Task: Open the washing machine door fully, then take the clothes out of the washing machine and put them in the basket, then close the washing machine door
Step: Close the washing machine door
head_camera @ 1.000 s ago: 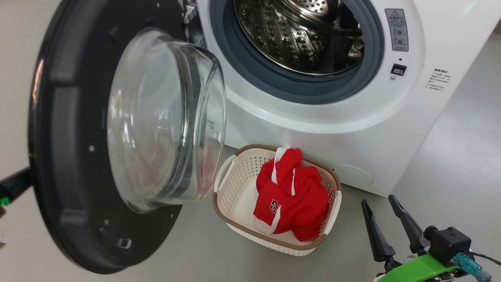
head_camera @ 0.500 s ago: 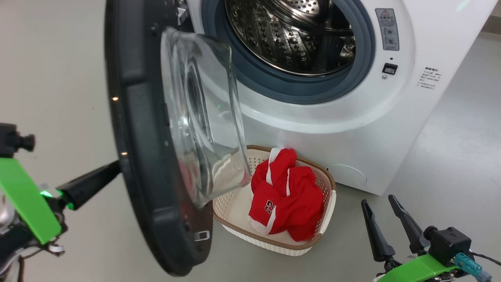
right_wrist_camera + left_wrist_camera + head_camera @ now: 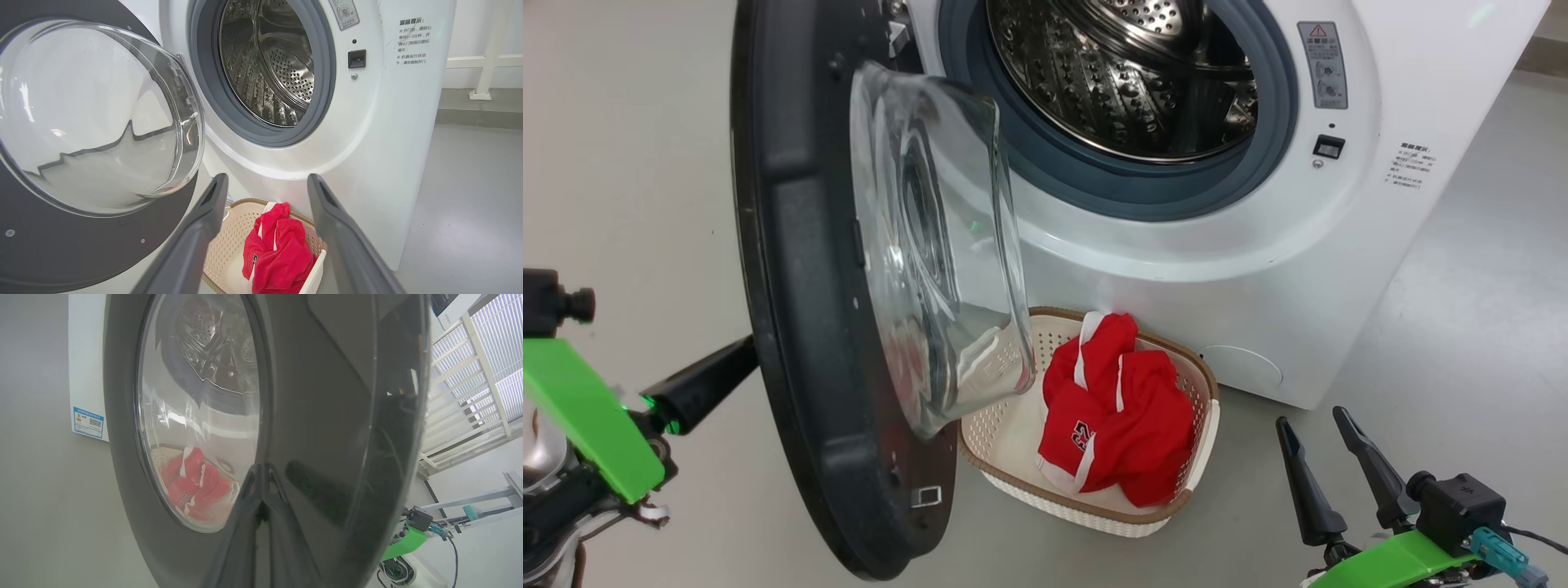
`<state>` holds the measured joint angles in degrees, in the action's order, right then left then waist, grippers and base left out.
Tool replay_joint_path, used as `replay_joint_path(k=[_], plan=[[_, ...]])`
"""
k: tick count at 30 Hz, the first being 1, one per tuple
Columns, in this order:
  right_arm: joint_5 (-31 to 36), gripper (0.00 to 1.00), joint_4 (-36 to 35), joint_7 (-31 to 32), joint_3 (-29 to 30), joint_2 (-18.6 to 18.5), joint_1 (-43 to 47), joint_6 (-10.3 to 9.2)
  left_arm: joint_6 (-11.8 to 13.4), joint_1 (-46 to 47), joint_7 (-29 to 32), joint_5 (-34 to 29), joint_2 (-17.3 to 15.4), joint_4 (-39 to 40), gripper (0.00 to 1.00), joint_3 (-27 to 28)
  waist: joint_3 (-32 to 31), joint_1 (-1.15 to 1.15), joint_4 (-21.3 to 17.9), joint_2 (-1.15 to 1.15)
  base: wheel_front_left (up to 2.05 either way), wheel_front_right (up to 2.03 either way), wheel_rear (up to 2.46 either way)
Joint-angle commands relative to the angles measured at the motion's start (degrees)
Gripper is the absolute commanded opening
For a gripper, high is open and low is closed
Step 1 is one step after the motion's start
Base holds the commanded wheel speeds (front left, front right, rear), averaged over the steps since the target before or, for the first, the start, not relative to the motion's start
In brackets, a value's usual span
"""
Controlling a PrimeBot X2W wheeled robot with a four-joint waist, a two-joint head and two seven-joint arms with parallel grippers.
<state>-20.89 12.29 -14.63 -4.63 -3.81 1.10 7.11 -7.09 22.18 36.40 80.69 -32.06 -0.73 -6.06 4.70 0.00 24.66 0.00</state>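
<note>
Floor of smooth, faintly glossy pale grey carries everything here. The washing machine stands on it beyond the tips of the right gripper, its grey gasket and perforated steel drum exposed. That gripper's fingers are spread well apart and hold nothing. They hover above the floor, pointing toward the machine's lower front.

Ahead of those fingertips and a little to their left, the basket sits on the floor just beside the machine's base. The clothes are heaped inside it, red with white trim, bunched to one side so that bare cream bottom shows.

The washing machine door stands part-way open, nearly edge-on to the head camera, its glass bowl bulging toward the machine. The left gripper has its fingers drawn together, with nothing between them. Their tips touch the door's glossy black outer face, just beside the window's rim, meeting their own reflection there. Through the glass, left of those fingertips, the red clothes and the drum show dimly.

Further left, a blue-edged sticker sits on the machine's white side. To the right of the left fingers, past the door's edge, a white slatted railing lines the room. In the right wrist view a white post stands against a pale wall, well beyond the fingers.
</note>
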Motion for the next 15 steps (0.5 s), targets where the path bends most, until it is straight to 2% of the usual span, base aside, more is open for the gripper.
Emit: replay_joint_path(k=[1, 8, 14, 15], plan=[[0.44, 1.00, -1.49, -0.37, -1.36, -0.22, 0.06, 0.37, -0.39, 1.26, -0.80, -0.84, -3.44, 0.65, 0.00, 2.34, -0.18, 0.00, 0.03, 0.00, 0.00, 0.00, 0.00], [0.30, 1.00, -1.33, -0.37, -1.91, -0.01, 0.34, 0.37, -0.40, -0.86, -6.63, -2.37, -3.85, -2.70, 0.06, -0.10, -1.27, 0.00, 0.32, 0.00, 0.00, 0.00, 0.00], [0.16, 1.00, -1.02, -0.37, -2.93, 0.12, 0.76, 0.37, -0.40, -3.31, -13.86, -3.65, -3.73, -6.31, 0.25, -1.93, -2.20, 0.00, 0.66, 0.00, 0.00, 0.00, 0.00], [0.16, 1.00, -0.96, -0.37, -3.11, 0.13, 0.84, 0.37, -0.40, -3.72, -14.95, -3.72, -3.67, -6.77, 0.24, -2.35, -2.32, 0.00, 0.73, 0.00, 0.00, 0.00, 0.00]])
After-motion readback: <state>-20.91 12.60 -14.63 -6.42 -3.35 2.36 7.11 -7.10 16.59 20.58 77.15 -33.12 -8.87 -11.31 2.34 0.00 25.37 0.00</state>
